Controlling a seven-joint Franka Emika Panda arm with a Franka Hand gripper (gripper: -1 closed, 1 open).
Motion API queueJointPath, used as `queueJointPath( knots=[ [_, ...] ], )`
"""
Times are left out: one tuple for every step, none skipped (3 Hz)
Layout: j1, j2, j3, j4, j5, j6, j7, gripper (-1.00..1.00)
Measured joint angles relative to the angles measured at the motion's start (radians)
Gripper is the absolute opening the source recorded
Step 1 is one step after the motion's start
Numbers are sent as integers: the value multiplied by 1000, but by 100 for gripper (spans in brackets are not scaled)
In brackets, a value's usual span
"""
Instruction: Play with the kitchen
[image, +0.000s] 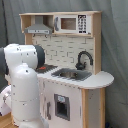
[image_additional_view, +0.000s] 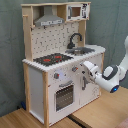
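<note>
1. The kitchen (image: 70, 65) (image_additional_view: 62, 55) stands upright on a wood floor (image_additional_view: 100, 112), grey curtain (image_additional_view: 10, 50) behind it.
2. Top: hood (image_additional_view: 49, 21) & microwave (image: 70, 23). Counter: stovetop (image_additional_view: 51, 59), sink (image: 72, 74), black faucet (image: 83, 60).
3. Front: knobs (image_additional_view: 58, 76) above the oven door (image_additional_view: 64, 96).
4. Gripper (image_additional_view: 88, 71) at the kitchen front, just right of the oven door in the second exterior view; fingers: can't tell if open or closed.
5. Arm (image: 22, 82) fills the first exterior view's left, covering the stove side.
</note>
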Motion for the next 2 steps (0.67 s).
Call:
queueJointPath(
  knots=[
    [0, -4, -16, 0, -40, 28, 90, 100],
    [0, -5, -12, 0, -81, 51, 182, 100]
  ],
)
